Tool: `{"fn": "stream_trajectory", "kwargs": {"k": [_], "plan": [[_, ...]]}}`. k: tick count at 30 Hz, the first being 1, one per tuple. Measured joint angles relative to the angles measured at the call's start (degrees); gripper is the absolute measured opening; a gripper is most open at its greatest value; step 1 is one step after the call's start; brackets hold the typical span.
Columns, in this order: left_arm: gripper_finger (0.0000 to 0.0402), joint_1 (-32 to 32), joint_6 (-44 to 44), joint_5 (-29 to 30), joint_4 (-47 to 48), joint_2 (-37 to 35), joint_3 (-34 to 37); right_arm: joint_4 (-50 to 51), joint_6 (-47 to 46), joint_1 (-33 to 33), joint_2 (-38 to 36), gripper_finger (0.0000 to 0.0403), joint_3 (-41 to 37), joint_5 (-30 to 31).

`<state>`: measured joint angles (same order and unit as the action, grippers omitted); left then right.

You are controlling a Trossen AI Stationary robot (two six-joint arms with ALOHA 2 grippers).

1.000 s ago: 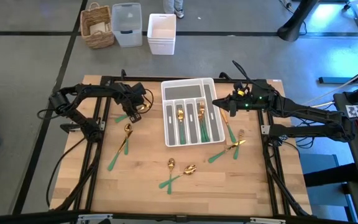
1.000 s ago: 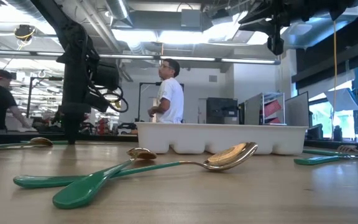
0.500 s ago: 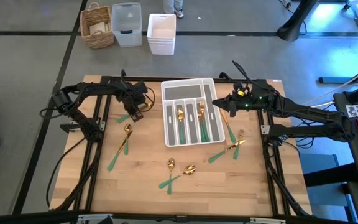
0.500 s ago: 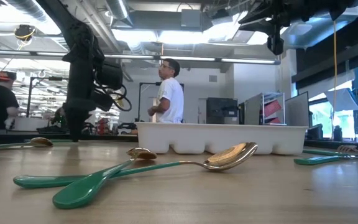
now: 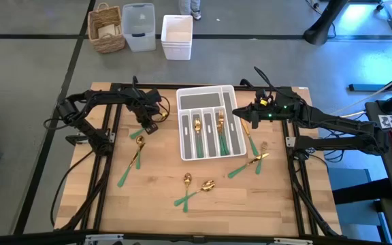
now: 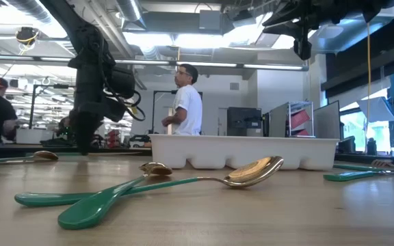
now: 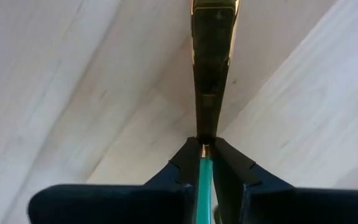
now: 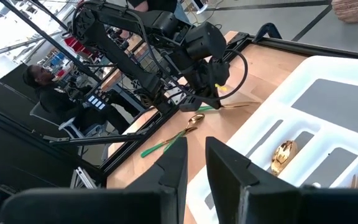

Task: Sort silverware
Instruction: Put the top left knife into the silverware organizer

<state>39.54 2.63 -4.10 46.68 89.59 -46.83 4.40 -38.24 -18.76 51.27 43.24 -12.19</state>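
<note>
Left of the white tray (image 5: 210, 122), the left gripper (image 7: 205, 163) pinched the green handle of a gold-headed utensil (image 7: 212, 68) just above the desk (image 5: 155, 190). The right gripper (image 8: 193, 163), its fingers nearly closed, hovered over the tray's right edge. Other silverware (image 5: 197, 190) lay scattered around the tray.

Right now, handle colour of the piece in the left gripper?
Green handle, clearest in the left wrist view.

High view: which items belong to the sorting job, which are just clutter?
Job:
- loose silverware on the table
- knife in the left claw
- pieces already in the white tray
- right claw, nearly closed over the tray

Lying about:
- wicker basket
- grey bin
- white tub
</note>
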Motion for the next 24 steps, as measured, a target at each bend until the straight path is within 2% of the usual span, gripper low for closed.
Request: {"fn": "stream_trajectory", "kwargs": {"k": [7, 11, 14, 19, 24], "plan": [[0.0017, 1.25, -1.05, -0.04, 1.94, -1.50, -0.02, 0.00, 2.30, 0.00, 0.00, 0.0060, 0.00, -0.02], [0.0020, 2.66, -2.12, -0.49, 2.33, -5.26, -0.03, 0.00, 2.75, 0.00, 0.00, 0.0060, -0.02, -0.02], [0.0017, 3.75, -4.39, -3.27, 2.46, -9.08, -0.04, 0.00, 2.78, 0.00, 0.00, 0.0060, -0.02, -0.02], [0.0018, 4.51, -13.84, -10.45, 2.46, -15.53, -0.07, 0.00, 5.09, 0.00, 0.00, 0.0060, 0.00, -0.02], [0.0018, 2.71, -29.25, -18.97, 1.73, -20.68, -0.09, 0.00, 9.02, 0.00, 0.00, 0.0060, 0.00, -0.02]]}}
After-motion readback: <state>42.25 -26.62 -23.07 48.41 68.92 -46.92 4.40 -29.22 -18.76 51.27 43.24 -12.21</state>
